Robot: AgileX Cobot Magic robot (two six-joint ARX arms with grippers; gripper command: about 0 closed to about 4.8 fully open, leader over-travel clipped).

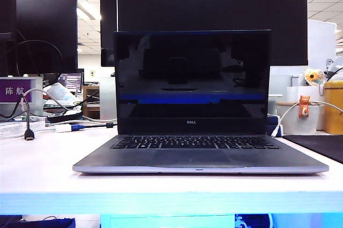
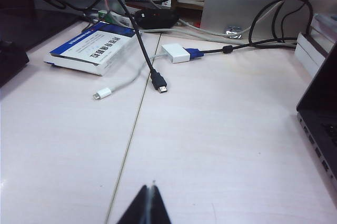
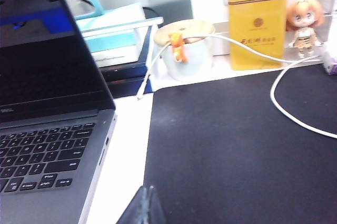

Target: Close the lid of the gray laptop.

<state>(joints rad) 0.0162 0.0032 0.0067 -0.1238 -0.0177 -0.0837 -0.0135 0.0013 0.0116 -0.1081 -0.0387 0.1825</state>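
table (image 1: 37, 169): white, holds everything
gray laptop (image 1: 201, 158): centre of table, open
lid (image 1: 192, 81): upright, screen dark
left gripper (image 2: 146, 208): fingers pressed together, over bare table left of laptop
right gripper (image 3: 143, 208): fingers together, above black mat (image 3: 237, 145) edge, right of laptop

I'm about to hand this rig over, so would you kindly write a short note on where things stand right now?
Left end effector: shut, empty, above bare table left of the laptop, near a loose black cable plug.
Right end effector: shut, empty, above the edge of the black mat, just right of the laptop's keyboard.
Neither shows in the exterior view.
The lid stands fully open and upright, screen dark.
Done: nothing yet; no contact with the lid.
Left: bring an end effector to the lid's top edge and push it down onto the keyboard.
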